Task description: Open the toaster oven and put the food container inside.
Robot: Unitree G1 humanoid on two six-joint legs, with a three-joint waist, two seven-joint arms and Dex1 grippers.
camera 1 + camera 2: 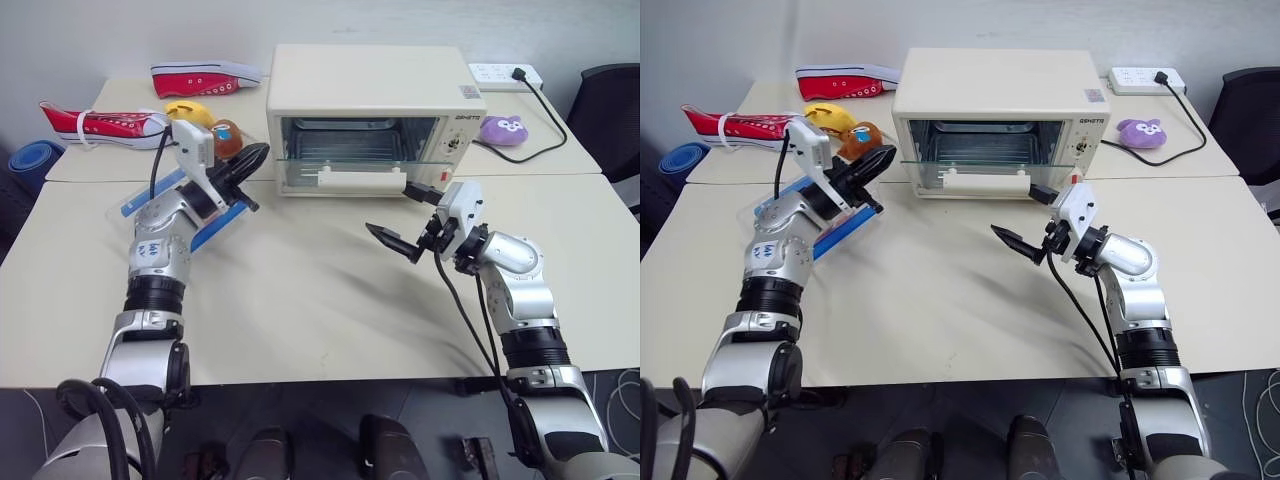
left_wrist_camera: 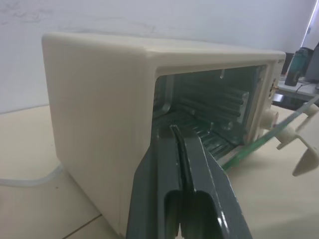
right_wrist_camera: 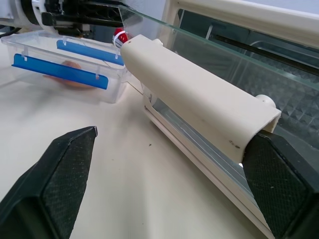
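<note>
The cream-white toaster oven (image 1: 370, 85) stands at the back middle of the table. Its glass door hangs partly open, with the bar handle (image 3: 194, 99) out in front. My left gripper (image 1: 258, 152) is shut with nothing between its fingers (image 2: 192, 169), and it points at the oven's left front corner. The food container (image 3: 60, 74), a clear box with blue clip strips, lies on the table under my left forearm, left of the oven. My right gripper (image 1: 405, 215) is open, with one finger against the handle's right end.
Behind the container lie two red sneakers (image 1: 100, 125) and a yellow toy (image 1: 190, 110). A purple plush (image 1: 503, 130) and a white power strip (image 1: 505, 74) with a black cable sit right of the oven. A black chair (image 1: 612, 110) stands at far right.
</note>
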